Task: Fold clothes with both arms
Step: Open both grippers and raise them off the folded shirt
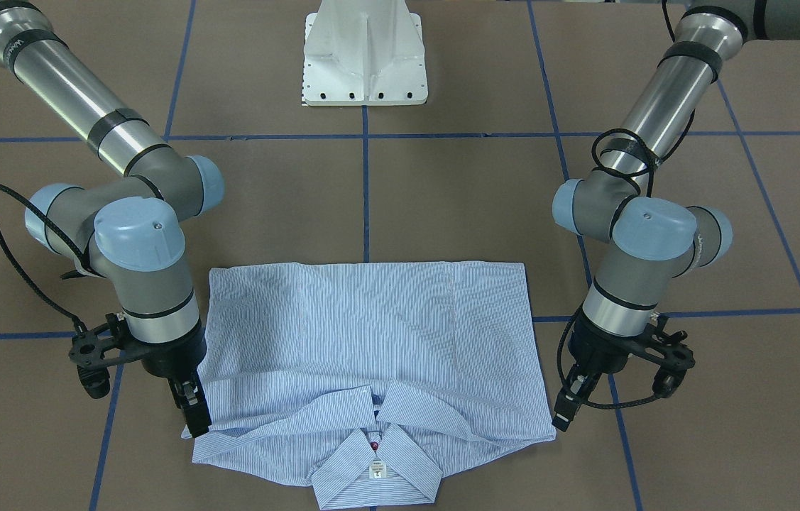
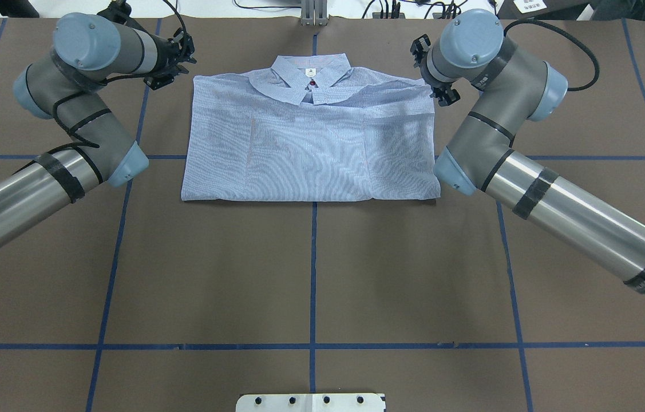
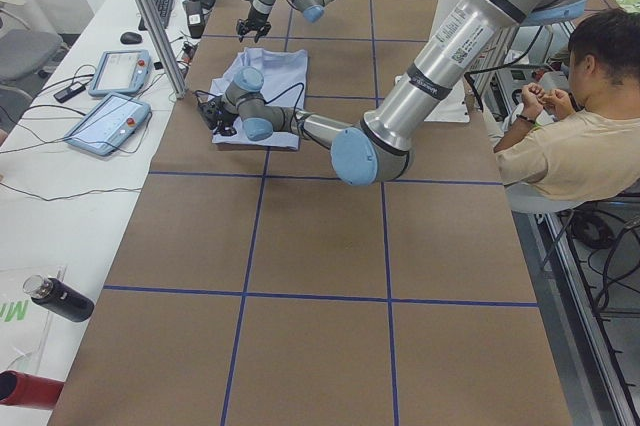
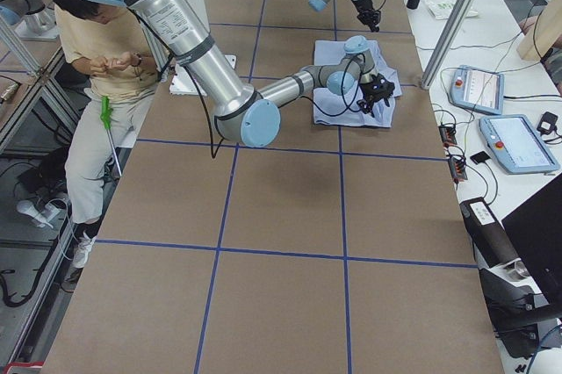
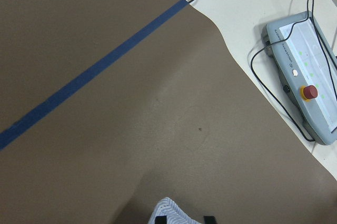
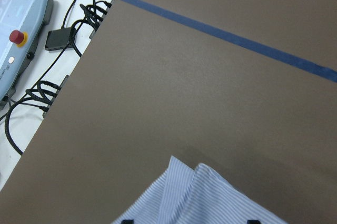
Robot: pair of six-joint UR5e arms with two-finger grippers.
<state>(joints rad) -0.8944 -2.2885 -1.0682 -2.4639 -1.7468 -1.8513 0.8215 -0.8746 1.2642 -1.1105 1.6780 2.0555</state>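
The light blue striped shirt (image 1: pixel 371 333) lies folded flat on the brown table, collar and white neck label toward the white bench. It also shows in the overhead view (image 2: pixel 311 143). My left gripper (image 1: pixel 561 419) points down at the shirt's shoulder corner. In the left wrist view its tips stand close together with a small corner of cloth (image 5: pixel 171 211) below them. My right gripper (image 1: pixel 195 415) points down at the opposite shoulder corner. In the right wrist view its tips stand wide apart over two layers of cloth (image 6: pixel 210 197).
The white pedestal base (image 1: pixel 365 64) stands behind the shirt. Teach pendants (image 5: pixel 305 77) and cables (image 6: pixel 63 40) lie on the white bench just past the table's far edge. A seated person (image 3: pixel 580 136) is behind the robot. Blue tape lines cross the table.
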